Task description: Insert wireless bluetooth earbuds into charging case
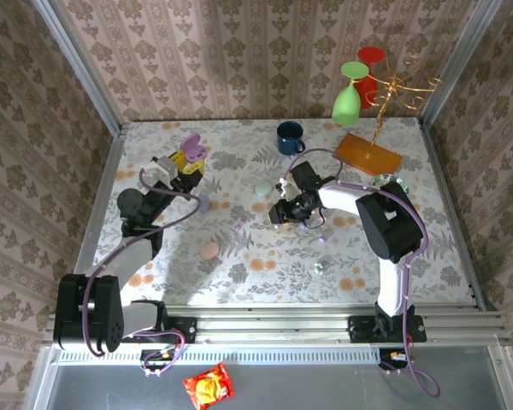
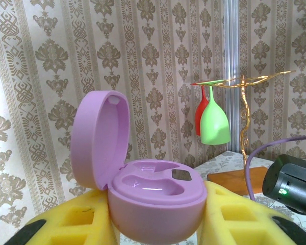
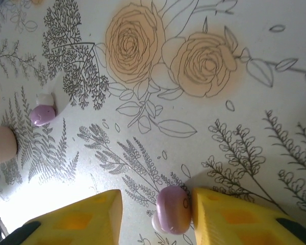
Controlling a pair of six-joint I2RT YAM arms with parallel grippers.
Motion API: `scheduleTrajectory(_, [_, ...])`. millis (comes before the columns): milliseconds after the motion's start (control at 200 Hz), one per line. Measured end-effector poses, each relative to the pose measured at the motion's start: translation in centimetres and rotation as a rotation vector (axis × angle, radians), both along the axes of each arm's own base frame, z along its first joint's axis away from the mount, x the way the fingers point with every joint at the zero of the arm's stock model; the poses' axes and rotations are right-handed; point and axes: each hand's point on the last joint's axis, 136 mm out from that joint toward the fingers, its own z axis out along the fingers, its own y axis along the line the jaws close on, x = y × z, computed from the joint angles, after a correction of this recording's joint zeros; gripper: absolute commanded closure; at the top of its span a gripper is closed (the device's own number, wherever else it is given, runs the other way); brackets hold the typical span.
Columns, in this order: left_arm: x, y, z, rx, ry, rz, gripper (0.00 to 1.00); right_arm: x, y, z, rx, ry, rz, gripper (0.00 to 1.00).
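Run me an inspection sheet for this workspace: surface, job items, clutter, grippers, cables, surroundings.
Surface: floral-print tabletop, no spill seen.
Job's things: purple charging case, lid up, wells look empty; purple earbud on the tabletop; second earbud lying apart from it.
Clutter: blue mug, green pebble, pink pebble, snack packet in front of the table rail.
Grippers: left gripper shut on the case; right gripper open, straddling the purple earbud, which touches one finger.
Cables: purple cable arcs near the left wrist; no snag seen.
Surroundings: wallpapered walls; gold rack with a green glass and a red glass hanging from it.
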Motion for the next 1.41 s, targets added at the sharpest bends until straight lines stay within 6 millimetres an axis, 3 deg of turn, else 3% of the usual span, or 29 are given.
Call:
scheduleTrajectory(550, [0.5,-0.2,-0.2,-0.004,0.011,-0.006,0.70,-0.4,0.1,-0.5,0.007,0.020,0.003,0.77])
scheduleTrajectory(860, [0.3,-1.6,-1.0,0.012,0.025,-0.042,0.71,-0.5,-1.1,0.1,-0.043,-0.035,-0.020,0.77])
scheduleTrajectory(990, [-0.3,-2.9,-1.6,0.035,0.029,-0.084,0.70,-0.2,-2.2,2.6,-0.065,-0.137,-0.046,0.77])
scheduleTrajectory(1215, [-2.0,-5.6,-3.0,0.064,0.052,-0.184,0.70,0.8,-3.7,9.5,-0.049,-0.450,-0.074,0.78])
scheduleTrajectory(1405, [-3.0,-7.8,-5.3,0.086,0.110,-0.263,0.70,0.1,-4.3,15.2,-0.008,-0.670,-0.047,0.78])
